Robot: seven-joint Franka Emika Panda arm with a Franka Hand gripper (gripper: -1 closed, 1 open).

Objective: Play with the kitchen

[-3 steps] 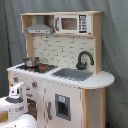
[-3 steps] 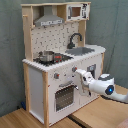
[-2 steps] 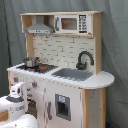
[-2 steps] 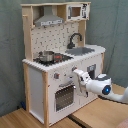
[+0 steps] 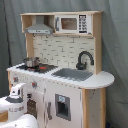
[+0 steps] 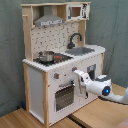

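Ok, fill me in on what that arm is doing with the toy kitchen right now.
The robot arm's gripper is up against the front of the toy kitchen, just above the windowed oven door and near the knobs. In the first exterior view the arm sits low at the kitchen's front. A pot rests on the stove, with the black faucet by the sink. The gripper is holding the oven door's handle.

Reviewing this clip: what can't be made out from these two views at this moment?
- Gripper fingers: in the second exterior view, how they grip the oven door's handle is unclear; in the first exterior view the arm's own body hides them.
- Pot contents: rim hides them in both exterior views.
- Oven door interior: window too dark.
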